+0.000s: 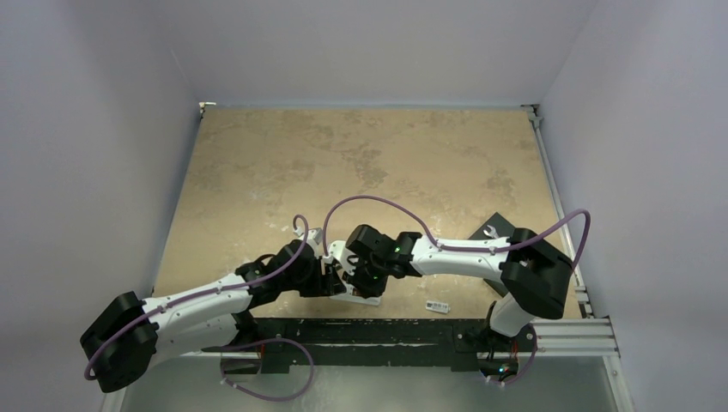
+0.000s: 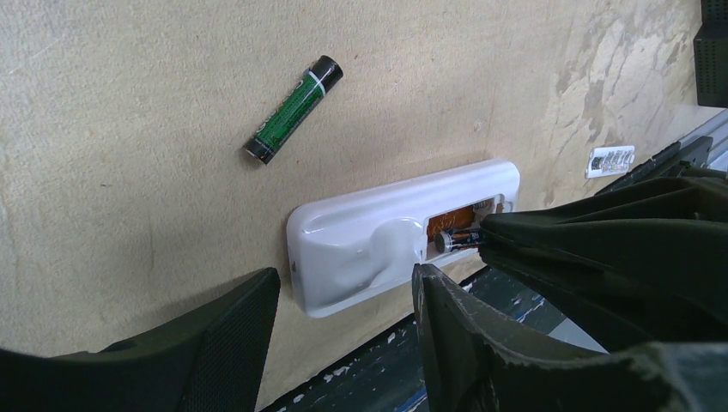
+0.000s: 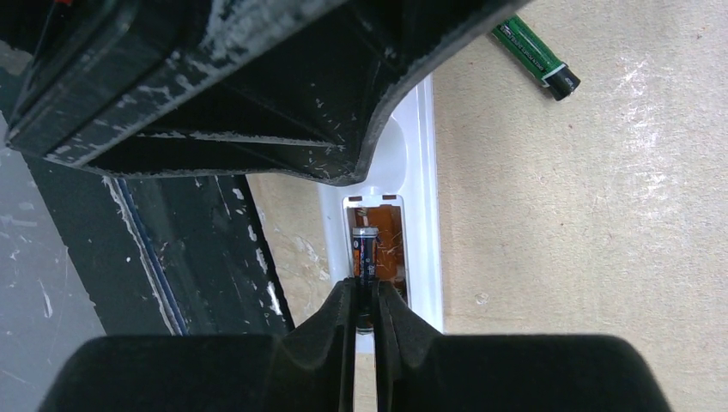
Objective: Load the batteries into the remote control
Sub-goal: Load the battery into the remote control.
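Note:
The white remote control (image 2: 369, 240) lies back up along the table's near edge, its compartment open and showing orange inside. One dark battery (image 3: 365, 249) lies in the compartment, with my right gripper (image 3: 365, 287) shut on its rear end, a fingertip pressed to each side. The other battery (image 2: 294, 109), green and black, lies loose on the table beyond the remote. My left gripper (image 2: 343, 287) stands open, a finger on each side of the remote's closed end, not touching it. In the top view both grippers (image 1: 342, 279) meet over the remote (image 1: 367, 299).
A small white labelled piece (image 1: 439, 306) lies on the table right of the remote. A black rail (image 1: 360, 330) runs along the near edge just beside the remote. A dark flat plate (image 1: 491, 230) lies at the right, under the right arm.

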